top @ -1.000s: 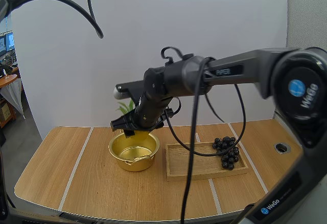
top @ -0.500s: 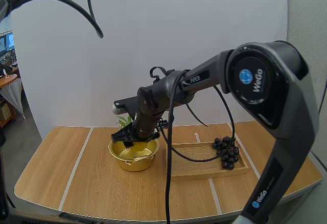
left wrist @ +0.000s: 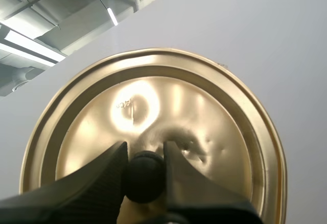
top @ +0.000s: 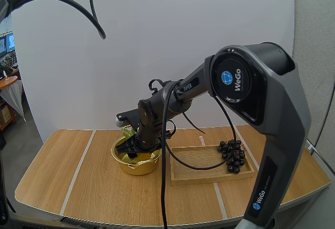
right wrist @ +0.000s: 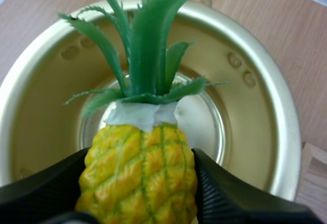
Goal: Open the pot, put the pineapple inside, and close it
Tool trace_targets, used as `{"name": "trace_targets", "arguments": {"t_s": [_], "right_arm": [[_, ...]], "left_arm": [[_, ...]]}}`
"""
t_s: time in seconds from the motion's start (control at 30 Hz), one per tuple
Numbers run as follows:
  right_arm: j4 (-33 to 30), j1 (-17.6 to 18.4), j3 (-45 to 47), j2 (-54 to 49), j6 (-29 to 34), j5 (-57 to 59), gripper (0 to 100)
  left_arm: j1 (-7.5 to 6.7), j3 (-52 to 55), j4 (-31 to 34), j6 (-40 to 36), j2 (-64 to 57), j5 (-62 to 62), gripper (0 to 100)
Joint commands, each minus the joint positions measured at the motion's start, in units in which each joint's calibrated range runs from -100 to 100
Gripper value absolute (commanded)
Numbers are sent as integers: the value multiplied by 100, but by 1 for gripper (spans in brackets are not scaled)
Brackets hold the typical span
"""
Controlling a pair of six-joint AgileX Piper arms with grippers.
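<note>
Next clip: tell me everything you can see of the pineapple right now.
The pineapple looks like a plastic toy: yellow body with a raised diamond pattern tinged green, a whitish collar, and a crown of long toothed green leaves. It is whole, pinched at its sides between the black fingers of the right tool, and held over the open golden pot, crown pointing across the shiny inside. Whether it touches the pot cannot be told.

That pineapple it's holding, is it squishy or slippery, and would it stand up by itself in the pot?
Probably stiff: the pineapple shows no dent between the jaws. Its bumpy skin likely resists slipping. Tall, with a leafy crown, it may well tip against the pot wall once released.
</note>
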Motion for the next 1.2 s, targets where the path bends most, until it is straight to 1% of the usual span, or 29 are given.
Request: {"name": "trace_targets", "arguments": {"t_s": [0.0, 0.37, 0.4, 0.47, 0.5, 0.53, 0.57, 0.6, 0.7, 0.8, 0.9, 1.17], "right_arm": [[-89, 4, -121, 132, -33, -99, 0], [-103, -55, -121, 147, -33, -105, 0], [-103, -55, -121, 147, -33, -87, 9], [-103, -55, -121, 147, -33, -31, 32], [-103, -55, -121, 147, -33, -31, 52], [-103, -55, -121, 147, -33, -31, 64], [-103, -55, -121, 147, -33, 33, 88], [-103, -55, -121, 147, -33, 69, 100], [-65, -55, -121, 147, -10, 131, 100], [124, -55, -121, 121, -10, 165, 100], [138, -55, -121, -41, -10, 208, 100], [138, -55, -121, -1067, -10, 926, 100]], "left_arm": [[-4, -45, -30, -58, -39, -173, 0], [-4, -45, -30, -58, -39, -173, 0], [-4, -45, -30, -58, -39, -173, 0], [-4, -45, -30, -58, -39, -173, 0], [-4, -45, -30, -58, -39, -173, 0], [-4, -45, -30, -58, -39, -173, 0], [-4, -45, -30, -58, -39, -173, 0], [-4, -45, -30, -58, -39, -173, 0], [-4, -45, -30, -58, -39, -173, 0], [-4, -45, -30, -58, -39, -173, 0], [-4, -45, -30, -58, -39, -173, 0], [-4, -45, -30, -58, -39, -173, 0]]}}
